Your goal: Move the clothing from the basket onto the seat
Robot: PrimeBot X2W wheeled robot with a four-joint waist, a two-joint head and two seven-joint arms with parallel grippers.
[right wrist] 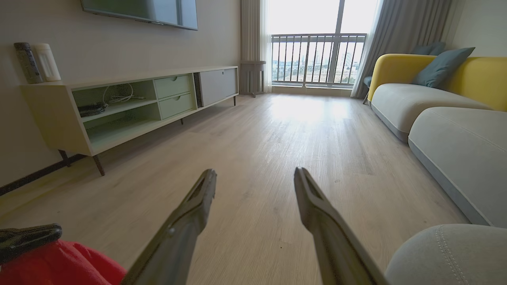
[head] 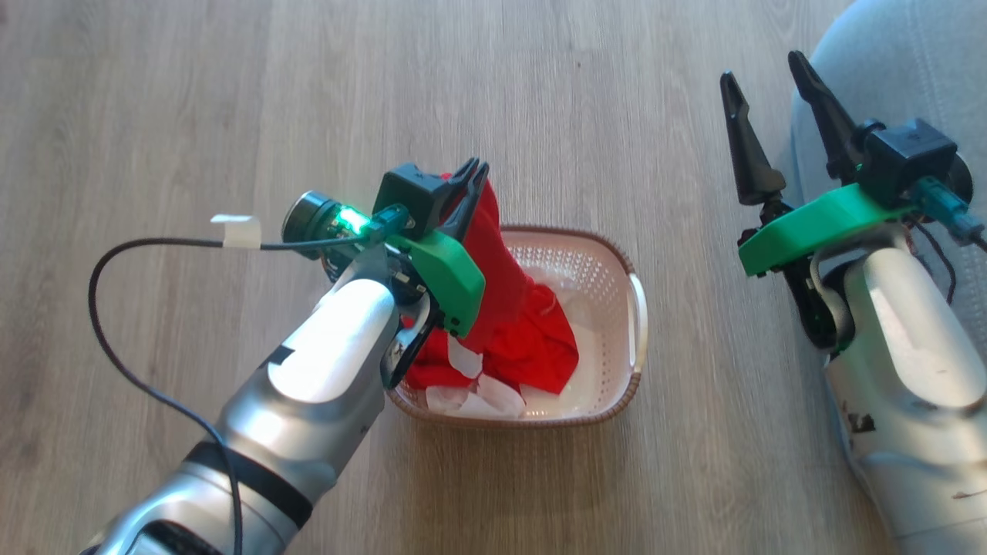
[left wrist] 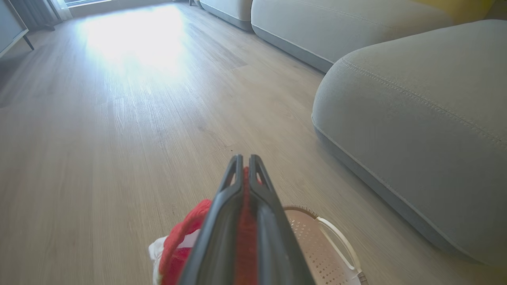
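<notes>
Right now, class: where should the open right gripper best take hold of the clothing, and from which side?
Probably the red clothing hanging below the left gripper, from the right once it is clear of the basket: the left gripper pinches its top.

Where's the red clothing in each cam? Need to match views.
Head view: clothing centre, hanging from the shut left gripper into the basket.
Left wrist view: clothing bottom centre, pinched in that gripper, bulging lower left.
Right wrist view: clothing bottom-left corner.
Shared landmark: grey seat top right in head view, seat right in left wrist, seat bottom right in right wrist.
</notes>
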